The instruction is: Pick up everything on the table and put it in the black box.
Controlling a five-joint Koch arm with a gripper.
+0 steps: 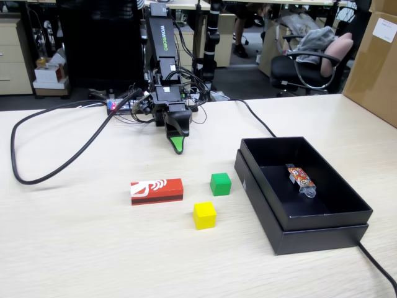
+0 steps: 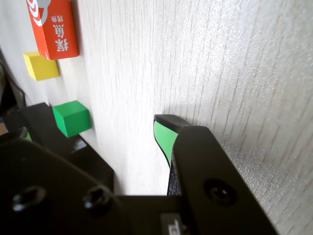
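In the fixed view the red block with a white logo end (image 1: pixel 157 191), the green cube (image 1: pixel 220 184) and the yellow cube (image 1: pixel 204 215) lie apart on the pale wood table (image 1: pixel 93 248), left of the black box (image 1: pixel 335 234). My gripper (image 1: pixel 182 141) hangs at the back of the table, well behind all three, tips pointing down near the tabletop. Its jaws stand apart and hold nothing. In the wrist view the gripper (image 2: pixel 100 117) has bare table between its jaws. The green cube (image 2: pixel 72 118), yellow cube (image 2: pixel 40 65) and red block (image 2: pixel 55 27) show at the left.
A small orange patterned wrapped item (image 1: pixel 300 178) lies inside the box. A thick black cable (image 1: pixel 37 177) loops across the table's left. Another cable (image 1: pixel 257 121) runs to the box's back corner and on past its front right. Wiring clutters the arm's base (image 1: pixel 133 102).
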